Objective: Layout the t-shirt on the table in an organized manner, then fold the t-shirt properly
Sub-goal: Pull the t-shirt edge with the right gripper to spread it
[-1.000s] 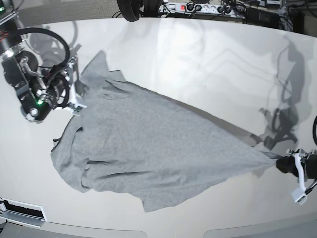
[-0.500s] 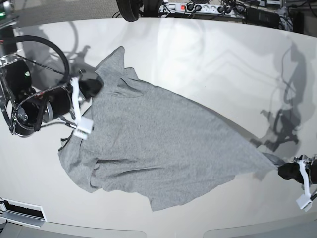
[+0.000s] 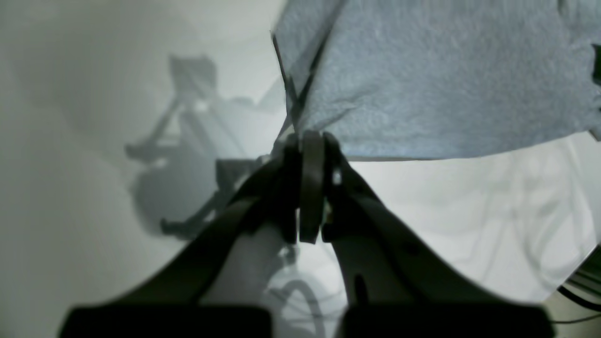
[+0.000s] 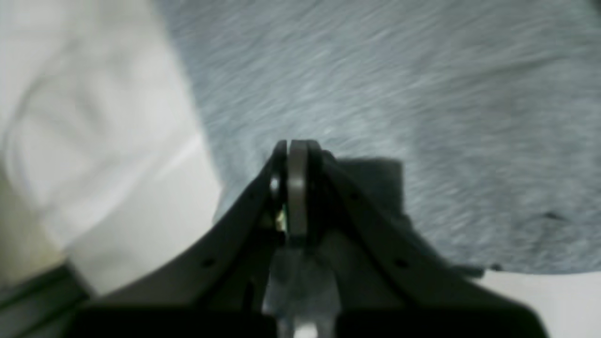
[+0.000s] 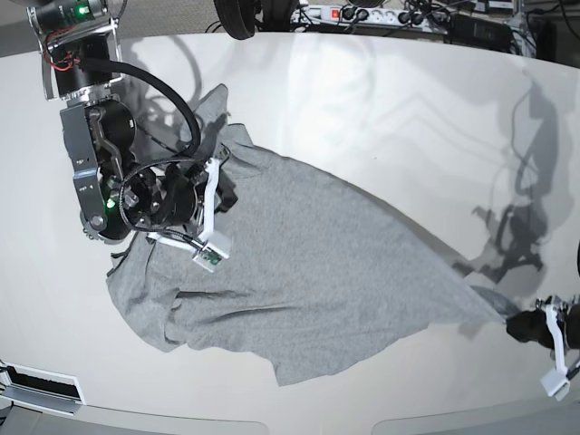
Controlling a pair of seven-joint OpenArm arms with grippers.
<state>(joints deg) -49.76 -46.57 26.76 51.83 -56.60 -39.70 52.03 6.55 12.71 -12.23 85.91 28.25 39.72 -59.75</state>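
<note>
My right gripper (image 5: 220,192), empty above the t-shirt (image 5: 308,272), has swung inward; left gripper (image 5: 517,323) holds the far corner taut, spreading it over the bench (image 5: 362,100)

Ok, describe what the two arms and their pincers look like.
The right arm is black and bulky, with looping black cables, a green light on its body and red wires near a second green light at the top. Its pincer has black fingers and a white bracket. The left pincer is likewise black with a white bracket. Both wrist views show dark, tapered fingers.

Robotics lab: white table (image 5: 362,100), power strip (image 5: 362,14) with cables behind, two robot arms.
</note>
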